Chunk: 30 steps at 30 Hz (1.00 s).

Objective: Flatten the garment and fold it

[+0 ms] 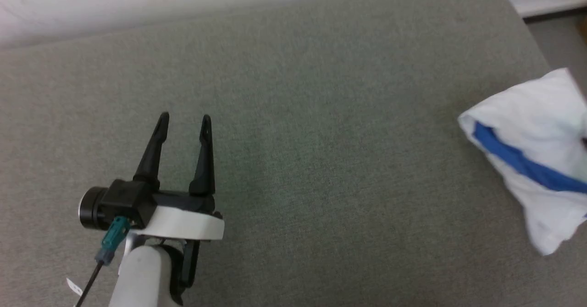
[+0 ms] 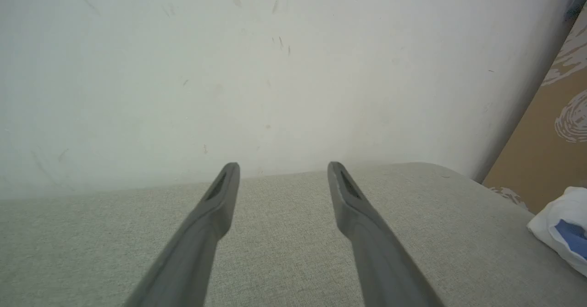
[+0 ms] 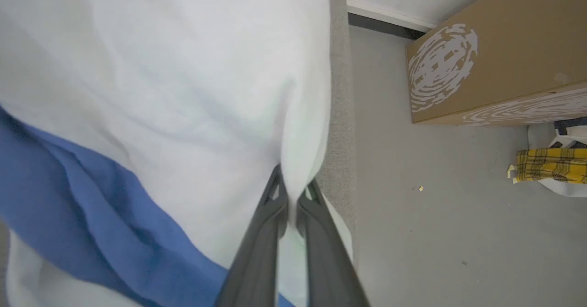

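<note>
Black fingers of the left gripper (image 1: 185,117) stand at the near left over the grey fabric surface (image 1: 330,114). They are spread wide with nothing between them, tips pointing to the far side. In the left wrist view the same gripper (image 2: 283,167) shows its two fingers well apart above the bare weave.

Well to the right, at the right edge of the surface, is the garment (image 1: 536,128), a bunched white bundle with a bright blue band across it. From the left wrist it shows as a small white and blue lump (image 2: 557,215) at the right. The right gripper (image 3: 293,183) has its fingers drawn nearly together on a pinched fold of the garment's white cloth (image 3: 160,91), just beside the surface's right edge, with blue cloth lying to the left of the grip.

Beyond that edge is pale grey floor (image 3: 435,233). Farther right stands a brown cardboard box (image 3: 504,46) printed with white swirls, with a yellow plaid cloth (image 3: 550,165) near it. A scuffed white wall (image 2: 229,68) rises behind the far side of the surface.
</note>
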Available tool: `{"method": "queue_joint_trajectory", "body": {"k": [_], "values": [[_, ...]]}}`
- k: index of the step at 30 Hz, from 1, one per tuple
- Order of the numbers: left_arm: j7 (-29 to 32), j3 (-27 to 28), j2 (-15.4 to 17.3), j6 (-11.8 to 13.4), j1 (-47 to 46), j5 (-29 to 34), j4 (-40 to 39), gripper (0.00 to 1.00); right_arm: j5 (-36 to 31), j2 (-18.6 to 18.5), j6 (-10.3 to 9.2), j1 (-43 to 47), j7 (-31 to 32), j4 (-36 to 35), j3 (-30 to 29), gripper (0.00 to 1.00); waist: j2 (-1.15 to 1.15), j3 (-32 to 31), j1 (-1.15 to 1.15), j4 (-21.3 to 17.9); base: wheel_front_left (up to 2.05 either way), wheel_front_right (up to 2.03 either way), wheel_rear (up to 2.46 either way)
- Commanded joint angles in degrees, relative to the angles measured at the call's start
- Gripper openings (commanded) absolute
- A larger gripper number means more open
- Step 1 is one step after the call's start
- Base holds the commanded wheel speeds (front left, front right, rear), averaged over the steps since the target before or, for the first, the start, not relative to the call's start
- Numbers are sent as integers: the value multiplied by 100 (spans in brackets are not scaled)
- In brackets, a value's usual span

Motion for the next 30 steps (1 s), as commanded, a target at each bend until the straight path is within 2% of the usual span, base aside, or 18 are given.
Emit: {"method": "queue_joint_trajectory", "body": {"k": [1,6,7,8,9,10,11,12,16,24,27,30], "values": [[-27,-23,4,-35,-99,46,-35,100,-58,-24,-6,-153,-101,147,-70,0,0,697,-1,-59,0,0,0],[-27,-56,7,-72,-258,105,-61,100,-83,134,-6,-461,-541,989,-479,0,0,958,-1,98,0,0,0],[-27,-56,6,-74,-274,104,-54,100,-122,180,-6,-503,-599,1185,-559,15,0,978,-1,128,0,0,0],[-27,-55,6,-74,-284,102,-46,100,-158,229,-6,-543,-639,1416,-666,46,0,988,-1,151,0,0,0],[-27,-53,6,-73,-289,99,-39,100,-191,297,-6,-579,-659,1641,-765,53,0,987,-1,167,0,0,0],[-27,-48,5,-72,-287,93,-28,100,-225,372,-6,-608,-686,1833,-855,64,0,971,-1,180,0,0,0],[-27,-47,5,-72,-278,86,-12,100,-264,445,-6,-623,-742,1969,-906,95,0,941,-1,194,0,0,0],[-27,-43,4,-71,-264,75,10,100,-273,510,-6,-636,-824,2085,-974,100,0,898,-1,203,0,0,0],[-27,-9,2,-47,-165,12,85,100,-334,636,-6,-628,-1414,2287,-1176,100,0,632,-1,209,0,0,0],[-27,30,-2,76,209,-131,189,100,-843,646,-6,-308,-3181,2086,-1724,100,0,-207,-1,323,0,0,0],[-27,64,-3,136,365,-137,244,100,-1175,833,-6,-117,-3425,1740,-1923,100,0,-473,-1,374,0,0,0],[-27,129,-3,175,515,-140,298,100,-1448,1190,-6,167,-3511,1153,-2168,100,0,-697,-1,430,0,0,0]]}}
